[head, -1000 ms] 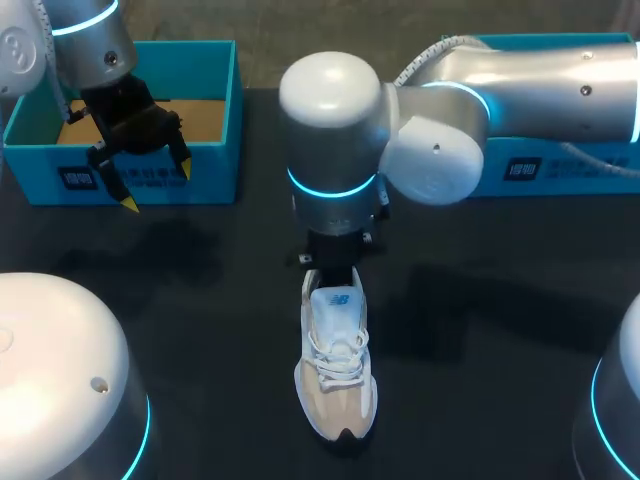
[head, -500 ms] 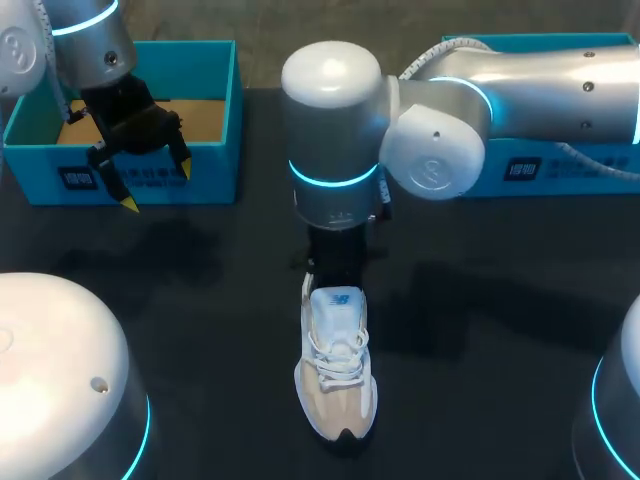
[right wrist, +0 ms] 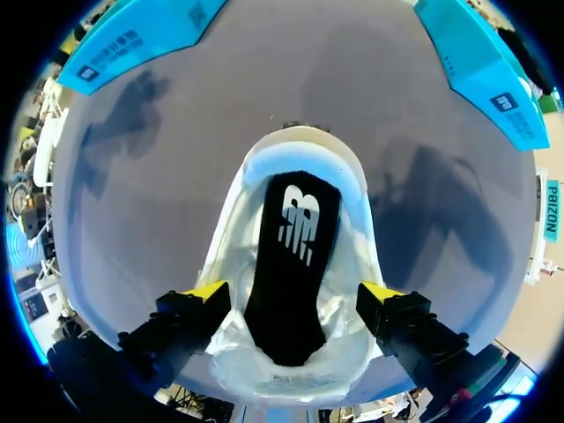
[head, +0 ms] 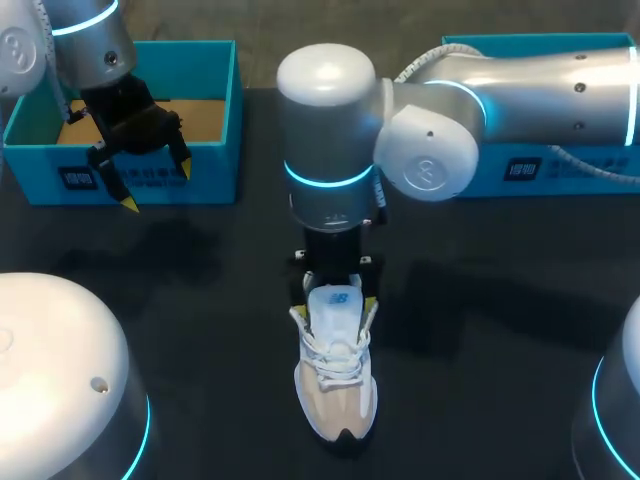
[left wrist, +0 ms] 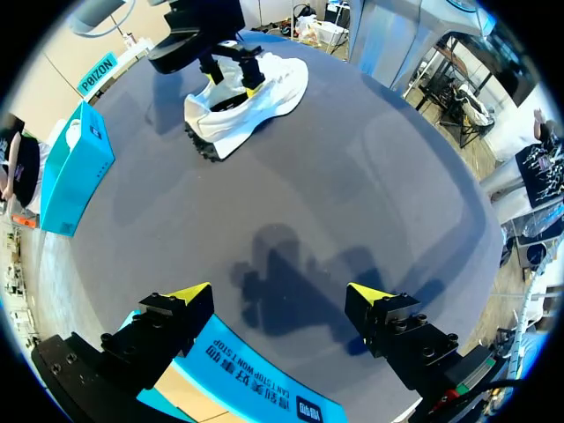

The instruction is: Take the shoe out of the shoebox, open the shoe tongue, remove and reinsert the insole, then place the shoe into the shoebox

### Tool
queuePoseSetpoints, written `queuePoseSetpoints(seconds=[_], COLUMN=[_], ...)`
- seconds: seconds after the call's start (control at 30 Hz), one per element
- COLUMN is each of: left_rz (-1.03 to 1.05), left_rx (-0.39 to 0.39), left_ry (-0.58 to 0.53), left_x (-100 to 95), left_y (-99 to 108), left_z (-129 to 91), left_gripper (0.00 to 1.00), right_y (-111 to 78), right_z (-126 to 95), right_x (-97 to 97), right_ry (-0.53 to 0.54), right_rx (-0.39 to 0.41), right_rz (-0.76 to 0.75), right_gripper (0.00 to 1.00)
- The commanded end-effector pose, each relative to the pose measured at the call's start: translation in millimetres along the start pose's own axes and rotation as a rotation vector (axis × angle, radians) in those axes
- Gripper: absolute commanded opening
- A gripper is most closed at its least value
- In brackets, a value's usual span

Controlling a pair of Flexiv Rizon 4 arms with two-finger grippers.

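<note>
Dark table [head: 480, 330], with the shoe [head: 337, 385] standing on its sole mid-surface, outside both boxes. Right gripper [head: 336, 302] is directly above the shoe's heel end. Its jaws are spread, one yellow tip on each side of the collar; contact with the sides not discernible. A black insole [right wrist: 295, 256] lies inside the shoe, between the fingers. Left gripper [head: 157, 188] is well apart from the shoe, at the front wall of the left box [head: 215, 110], jaws spread with nothing between them. Right box [head: 560, 170] lies beyond the shoe, partly under the right arm.
</note>
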State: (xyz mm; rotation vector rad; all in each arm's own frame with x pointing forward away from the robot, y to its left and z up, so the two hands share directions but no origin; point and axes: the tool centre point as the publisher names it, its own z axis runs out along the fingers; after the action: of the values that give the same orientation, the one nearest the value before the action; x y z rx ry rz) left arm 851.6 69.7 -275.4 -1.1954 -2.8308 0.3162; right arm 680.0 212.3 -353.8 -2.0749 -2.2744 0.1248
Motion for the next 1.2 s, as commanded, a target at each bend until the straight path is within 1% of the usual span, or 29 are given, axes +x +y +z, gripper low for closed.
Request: queuePoseSetpoints(seconds=[0.03, 0.17, 0.37, 0.57, 0.73, 0.9, 1.2], left_rz=[0.000, 0.000, 0.000, 0.000, 0.000, 0.000, 0.000], left_rx=[-0.003, -0.003, -0.003, -0.003, -0.003, -0.003, -0.003], left_ry=[0.001, 0.001, 0.001, 0.001, 0.001, 0.001, 0.001], left_x=[0.4, 0.4, 0.4, 0.4, 0.4, 0.4, 0.4], left_y=[0, 0, 0, 0, 0, 0, 0], left_z=[0, 0, 0, 0, 0, 0, 0], left_gripper=[1.00, 1.00, 1.00, 1.00, 1.00, 1.00, 1.00], right_y=[0.3, -3.5, -11.2, -14.7, -16.4, -17.6, -15.5], right_z=[4, 1, 0, -10, -11, -16, -25], right_x=[4.9, 9.0, 10.0, 12.6, 11.1, 8.9, 5.6], right_ry=[0.001, -0.004, 0.008, 0.028, 0.038, 0.058, 0.034], right_rx=[0.008, 0.007, 0.003, -0.021, -0.016, -0.044, -0.060], right_rz=[-0.002, -0.003, 0.006, 0.005, 0.004, -0.007, 0.009], right_gripper=[1.00, 1.00, 1.00, 1.00, 1.00, 1.00, 1.00])
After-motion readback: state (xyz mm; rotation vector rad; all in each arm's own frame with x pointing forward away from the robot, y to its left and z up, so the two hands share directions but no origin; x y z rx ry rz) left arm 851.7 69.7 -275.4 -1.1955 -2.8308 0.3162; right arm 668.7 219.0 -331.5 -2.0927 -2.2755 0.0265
